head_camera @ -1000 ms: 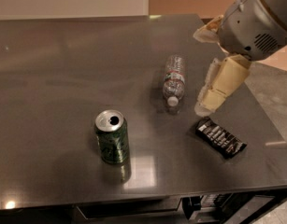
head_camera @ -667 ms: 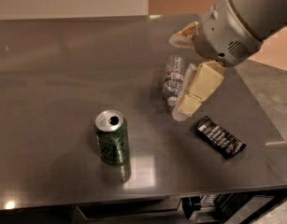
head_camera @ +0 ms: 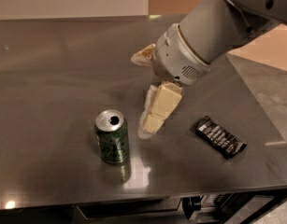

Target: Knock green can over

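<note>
Grey tabletop [head_camera: 49, 78] holds the green can [head_camera: 112, 139] upright just to the lower left of your gripper [head_camera: 145, 94], whose fingers are spread wide and hold nothing, so nothing is done yet and you have the sideways push left.

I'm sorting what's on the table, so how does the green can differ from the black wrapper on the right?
The green can stands upright; the black wrapper lies flat. The can is round and green, the wrapper flat and dark. Both rest on the table, untouched by the gripper, which hangs open between them.
</note>
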Controlling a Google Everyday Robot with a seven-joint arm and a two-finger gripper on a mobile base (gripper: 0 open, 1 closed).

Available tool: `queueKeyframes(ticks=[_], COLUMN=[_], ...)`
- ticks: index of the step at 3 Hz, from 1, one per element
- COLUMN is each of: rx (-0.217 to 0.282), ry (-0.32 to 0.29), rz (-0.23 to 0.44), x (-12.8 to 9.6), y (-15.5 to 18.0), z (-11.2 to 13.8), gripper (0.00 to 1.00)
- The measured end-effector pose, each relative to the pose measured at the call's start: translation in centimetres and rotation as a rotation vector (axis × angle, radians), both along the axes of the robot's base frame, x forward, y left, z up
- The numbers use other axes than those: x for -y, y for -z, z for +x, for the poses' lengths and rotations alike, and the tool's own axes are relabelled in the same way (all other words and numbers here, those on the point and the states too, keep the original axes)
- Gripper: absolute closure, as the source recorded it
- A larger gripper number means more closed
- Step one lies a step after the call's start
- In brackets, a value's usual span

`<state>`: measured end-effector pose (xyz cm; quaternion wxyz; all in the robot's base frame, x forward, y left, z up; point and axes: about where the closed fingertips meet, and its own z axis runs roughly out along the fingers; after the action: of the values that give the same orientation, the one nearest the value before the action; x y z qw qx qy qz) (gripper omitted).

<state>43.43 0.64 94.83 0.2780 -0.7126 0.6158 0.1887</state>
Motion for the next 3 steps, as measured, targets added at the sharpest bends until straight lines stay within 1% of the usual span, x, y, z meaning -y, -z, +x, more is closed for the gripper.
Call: queueKeyframes(ticks=[1,2,3], rx=[-0.012,-0.018,-0.021], ry=[-0.062,-0.128,-0.182], rz=[-0.004,-0.005,-0.007], x=[-2.1,-3.7,-5.0], y=[1.7,2.7,3.4], z=[-0.9,-2.1,-3.3], gripper=[0.0,0.0,0.0])
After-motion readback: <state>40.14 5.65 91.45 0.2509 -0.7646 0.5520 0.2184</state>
